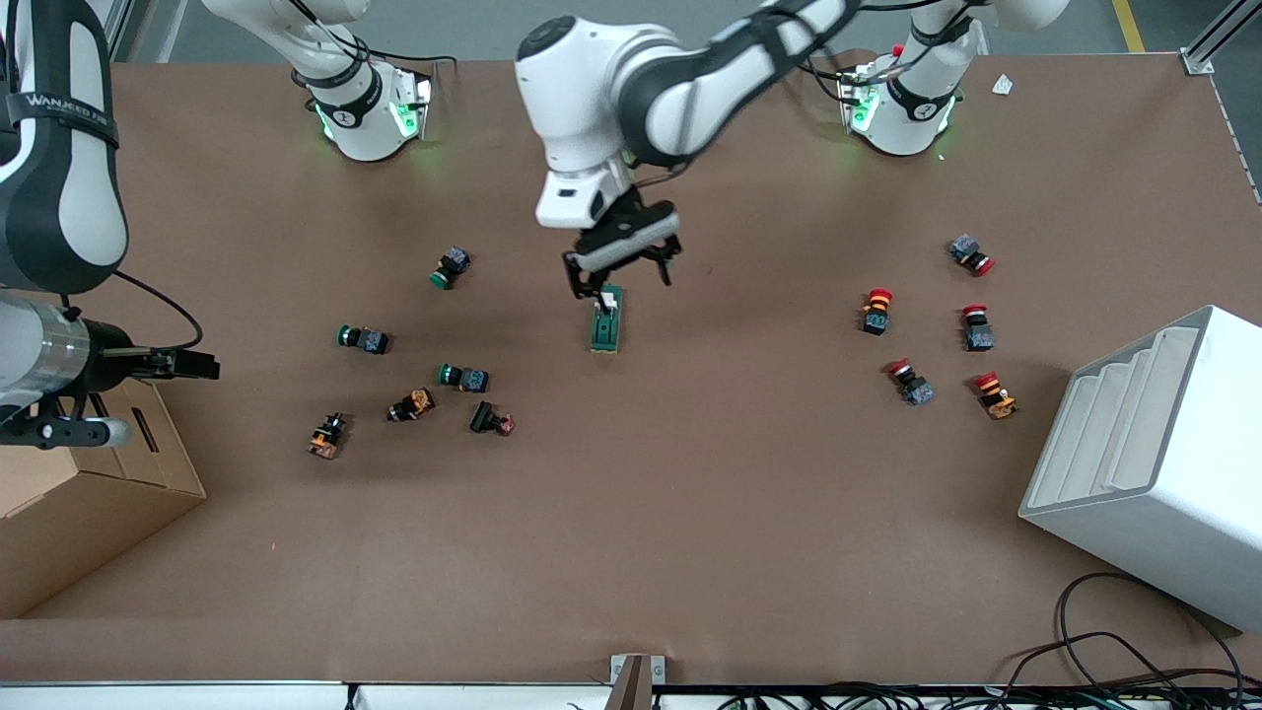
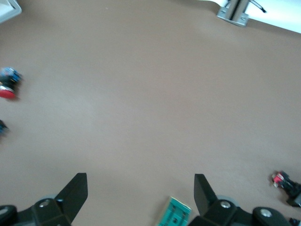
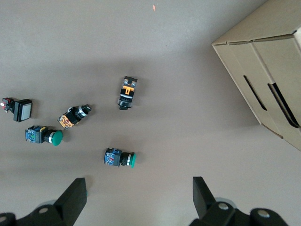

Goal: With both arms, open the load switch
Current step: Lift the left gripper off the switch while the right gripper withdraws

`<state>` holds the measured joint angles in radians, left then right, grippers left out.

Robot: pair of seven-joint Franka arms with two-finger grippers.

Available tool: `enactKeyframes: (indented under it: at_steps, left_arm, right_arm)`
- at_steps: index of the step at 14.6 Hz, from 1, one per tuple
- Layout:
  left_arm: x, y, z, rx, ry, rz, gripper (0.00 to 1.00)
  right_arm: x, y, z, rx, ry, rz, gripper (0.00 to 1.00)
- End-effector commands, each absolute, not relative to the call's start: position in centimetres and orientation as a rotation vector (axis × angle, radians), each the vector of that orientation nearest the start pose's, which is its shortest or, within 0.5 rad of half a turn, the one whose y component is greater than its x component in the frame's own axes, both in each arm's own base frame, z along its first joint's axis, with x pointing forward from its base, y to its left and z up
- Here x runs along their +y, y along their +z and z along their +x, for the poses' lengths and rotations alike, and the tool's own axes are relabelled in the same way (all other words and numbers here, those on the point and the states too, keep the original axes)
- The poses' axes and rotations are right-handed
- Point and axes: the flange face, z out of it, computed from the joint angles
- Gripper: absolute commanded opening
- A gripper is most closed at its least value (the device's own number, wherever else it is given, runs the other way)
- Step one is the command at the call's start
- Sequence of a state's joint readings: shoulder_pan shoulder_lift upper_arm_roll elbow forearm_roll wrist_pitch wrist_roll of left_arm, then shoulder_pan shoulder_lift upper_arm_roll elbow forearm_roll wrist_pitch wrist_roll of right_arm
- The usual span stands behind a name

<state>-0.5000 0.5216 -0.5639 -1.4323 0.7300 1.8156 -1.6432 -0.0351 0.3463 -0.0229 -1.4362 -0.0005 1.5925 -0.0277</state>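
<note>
**Left claw moving high above the table, right arm waiting**

The load switch (image 1: pixel 605 326) lies near the middle of the table (image 1: pixel 690 513), its white lever end turned toward the robots' bases. The left claw (image 1: pixel 621 271) is moving high above the table with its fingers spread wide apart; in the left wrist view only the green tip of the switch (image 2: pixel 174 217) shows between the two fingers, and nothing is gripped. The lever looks untouched, so I judge the opening has not begun: the left claw is still on the move, and both the hold on the body and the pull on the lever remain to be done.

The right claw (image 3: pixel 138 200) is also wide open and empty, held over the right arm's end of the table near the scattered green push-buttons (image 1: pixel 414 330); that arm waits, well apart from the switch.

As for containers, a cardboard box (image 1: pixel 89 483) stands at the right arm's end and a white stepped bin (image 1: pixel 1154 463) at the left arm's end. The bin's steps look bare; the box's inside is not visible. Red push-buttons (image 1: pixel 937 330) lie loose near the bin.
</note>
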Motion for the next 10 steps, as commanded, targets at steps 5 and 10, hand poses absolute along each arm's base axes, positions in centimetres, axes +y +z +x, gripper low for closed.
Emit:
enactKeyframes:
  at_steps: [5, 10]
  left_arm:
    - [-39.8, 52.6, 53.3, -0.647, -0.358, -2.928, 1.00]
    - [-30.2, 56.9, 56.3, -0.462, -0.212, -2.973, 1.00]
  right_arm:
    - [-4.2, 51.3, 62.6, 0.081, 0.249, -3.163, 1.00]
    - [-4.5, 53.7, 62.2, 0.086, 0.183, -3.162, 1.00]
